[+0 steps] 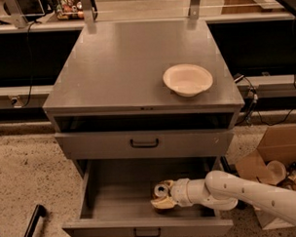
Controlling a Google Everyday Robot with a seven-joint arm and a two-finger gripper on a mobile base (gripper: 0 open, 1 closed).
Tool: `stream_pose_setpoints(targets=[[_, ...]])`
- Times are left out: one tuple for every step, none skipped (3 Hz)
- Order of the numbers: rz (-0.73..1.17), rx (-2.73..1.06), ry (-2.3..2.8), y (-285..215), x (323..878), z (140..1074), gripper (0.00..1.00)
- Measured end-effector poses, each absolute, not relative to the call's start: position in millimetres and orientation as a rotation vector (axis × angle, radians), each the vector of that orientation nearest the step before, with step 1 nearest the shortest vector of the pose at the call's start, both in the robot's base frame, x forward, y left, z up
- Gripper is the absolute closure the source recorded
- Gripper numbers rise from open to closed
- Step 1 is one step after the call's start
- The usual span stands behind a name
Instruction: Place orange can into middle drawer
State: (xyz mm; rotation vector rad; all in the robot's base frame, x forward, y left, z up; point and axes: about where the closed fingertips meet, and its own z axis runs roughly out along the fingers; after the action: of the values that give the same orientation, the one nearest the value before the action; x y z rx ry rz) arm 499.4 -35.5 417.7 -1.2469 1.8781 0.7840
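Camera view shows the gripper [163, 202] low inside the open middle drawer [116, 199], its fingers opening around the upright orange can [161, 190] near the front wall. Bare floor lies to the left. The arm [248, 192] reaches in over the right wall.

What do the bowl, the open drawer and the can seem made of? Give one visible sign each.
The white bowl: likely paper or plastic, matte off-white, thin rim. The middle drawer: painted metal, flat grey, dull sheen. The orange can: metal, shiny silver top; the claw releases it inside the drawer.
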Motion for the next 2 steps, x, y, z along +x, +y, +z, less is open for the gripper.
stream_pose_setpoints(targets=[[0.788, -1.249, 1.877, -33.7, 498.9, 417.4, 0.18], [0.816, -1.219, 1.831, -33.2, 498.5, 424.0, 0.0]])
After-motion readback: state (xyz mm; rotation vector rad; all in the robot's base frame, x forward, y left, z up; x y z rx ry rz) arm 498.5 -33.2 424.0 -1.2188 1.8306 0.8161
